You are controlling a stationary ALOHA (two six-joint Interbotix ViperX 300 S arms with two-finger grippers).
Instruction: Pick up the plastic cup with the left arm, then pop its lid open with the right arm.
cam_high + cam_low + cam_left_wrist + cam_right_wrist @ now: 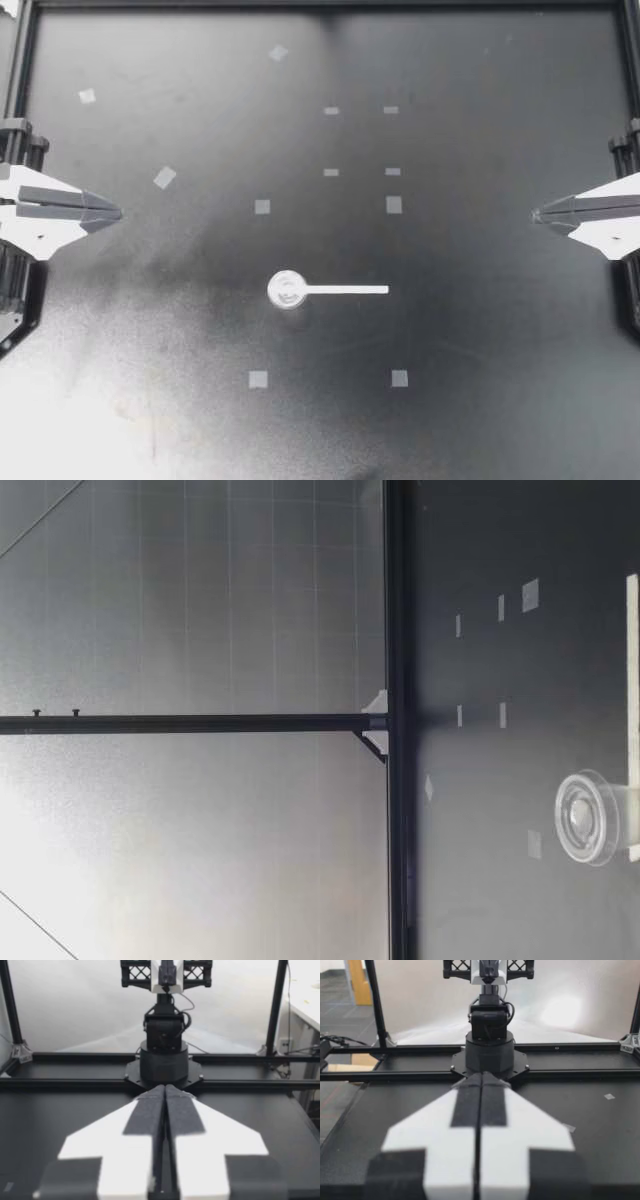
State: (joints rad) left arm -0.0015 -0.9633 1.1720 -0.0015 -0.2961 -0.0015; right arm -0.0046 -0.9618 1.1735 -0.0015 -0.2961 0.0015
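While both arms sit at opposite edges of the frame, a clear plastic cup is seen standing at the end of a long white strip just below the centre of the black bench [500, 400]. Its round lid appears on top, and the strip is laid flat, pointing toward the right of the frame. Pale tape squares [258, 379] are stuck around it, two above and two below, and the cup is judged to be set among them as on a marked spot. The left hand [118, 212] is shown at mid-left, closed and holding nothing, its tip aimed across the bench. The right hand [536, 213] is mirrored at mid-right, likewise closed and empty. Both are well apart from the cup, a stance judged to leave the middle of the bench unobstructed for the overhead camera. From bench height, the cup [588, 817] is caught near that camera, with no arm beside it. At the wrists, the left hand's fingers [147, 1110] are pressed flat together, as are the right hand's fingers [492, 1105], with no cup in sight ahead.
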